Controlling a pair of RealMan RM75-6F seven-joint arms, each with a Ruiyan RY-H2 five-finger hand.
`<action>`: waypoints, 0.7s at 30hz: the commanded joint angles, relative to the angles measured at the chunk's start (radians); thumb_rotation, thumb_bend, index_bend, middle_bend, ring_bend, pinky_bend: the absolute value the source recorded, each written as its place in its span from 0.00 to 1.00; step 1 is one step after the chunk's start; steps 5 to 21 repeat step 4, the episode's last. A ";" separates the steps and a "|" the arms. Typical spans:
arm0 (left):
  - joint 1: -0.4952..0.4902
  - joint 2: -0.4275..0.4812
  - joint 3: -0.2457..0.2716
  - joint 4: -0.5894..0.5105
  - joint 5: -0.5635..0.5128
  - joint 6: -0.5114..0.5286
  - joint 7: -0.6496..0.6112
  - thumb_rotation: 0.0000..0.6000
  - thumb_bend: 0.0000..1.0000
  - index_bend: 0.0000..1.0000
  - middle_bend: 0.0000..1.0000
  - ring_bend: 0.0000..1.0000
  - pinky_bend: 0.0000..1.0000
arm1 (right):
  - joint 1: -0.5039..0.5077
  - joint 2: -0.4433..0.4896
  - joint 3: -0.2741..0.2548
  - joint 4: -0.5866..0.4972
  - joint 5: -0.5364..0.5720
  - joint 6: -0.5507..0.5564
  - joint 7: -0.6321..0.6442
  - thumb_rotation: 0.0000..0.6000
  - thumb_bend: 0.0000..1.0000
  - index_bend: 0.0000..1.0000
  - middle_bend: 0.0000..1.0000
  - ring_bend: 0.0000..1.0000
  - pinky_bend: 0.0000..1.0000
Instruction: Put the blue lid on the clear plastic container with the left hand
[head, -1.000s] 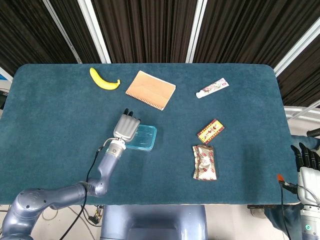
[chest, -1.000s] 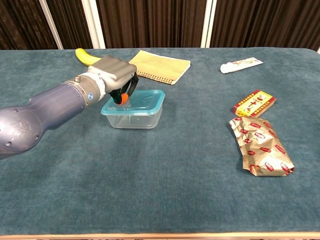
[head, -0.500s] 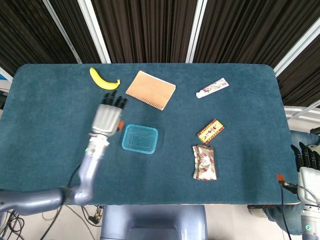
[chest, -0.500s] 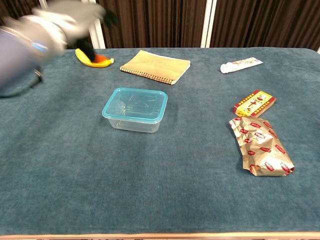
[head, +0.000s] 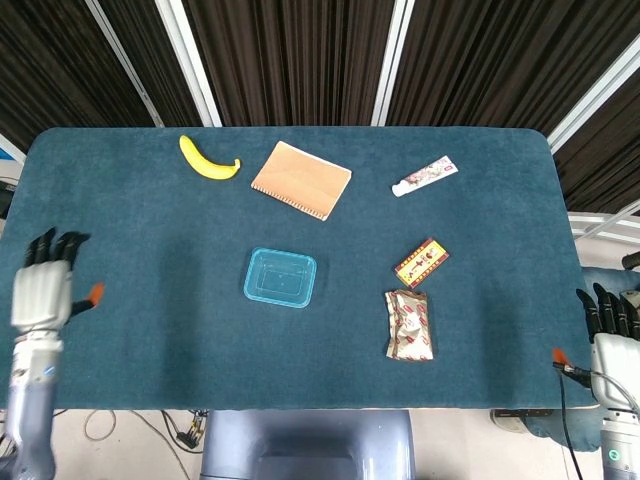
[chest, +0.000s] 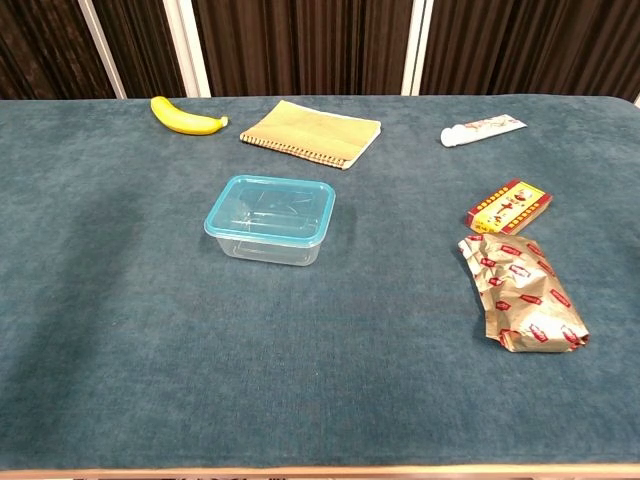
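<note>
The clear plastic container (head: 280, 278) (chest: 268, 233) sits in the middle of the table with the blue lid (head: 281, 276) (chest: 271, 209) lying flat on top of it. My left hand (head: 43, 288) is far off at the table's left edge in the head view, fingers straight and apart, holding nothing; the chest view does not show it. My right hand (head: 611, 330) hangs past the right edge, fingers extended, empty.
A banana (head: 208, 160) and a tan notebook (head: 301, 179) lie at the back left. A tube (head: 424, 176) lies at the back right. A small red box (head: 420, 262) and a crumpled foil snack bag (head: 409, 325) lie right of the container.
My left hand let go of the lid on the container, then pulled away left and back to the table's left edge, leaving the chest view. The right hand barely moved.
</note>
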 joint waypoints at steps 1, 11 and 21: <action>0.151 0.037 0.093 0.093 0.142 0.072 -0.235 1.00 0.25 0.17 0.12 0.00 0.06 | 0.002 0.000 -0.004 0.004 -0.015 0.004 -0.004 1.00 0.28 0.10 0.02 0.04 0.00; 0.173 0.039 0.094 0.117 0.192 0.094 -0.283 1.00 0.25 0.17 0.10 0.00 0.06 | 0.003 -0.001 -0.008 0.009 -0.031 0.009 -0.005 1.00 0.28 0.10 0.02 0.04 0.00; 0.173 0.039 0.094 0.117 0.192 0.094 -0.283 1.00 0.25 0.17 0.10 0.00 0.06 | 0.003 -0.001 -0.008 0.009 -0.031 0.009 -0.005 1.00 0.28 0.10 0.02 0.04 0.00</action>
